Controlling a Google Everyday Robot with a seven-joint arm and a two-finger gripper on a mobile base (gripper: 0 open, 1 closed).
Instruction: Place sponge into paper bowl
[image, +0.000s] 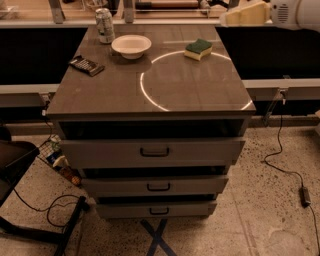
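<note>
**Sponge waits beside the bowl, gripper hangs off to the right**

The small white paper bowl sits upright and open-mouthed on the grey-brown drawer cabinet top, ready to receive. Well to the bowl's right lies the yellow foam sponge, flat with its dark green scouring layer up. Nothing crowds it, which should suit a grasp from above. A silver drink can stands just behind and left of the bowl.

Farther right of the bowl, beyond the sponge and raised above the surface, the cream-yellow gripper points left on a roughly level white arm. It holds nothing. Whether it is open or closed, I cannot tell.
</note>
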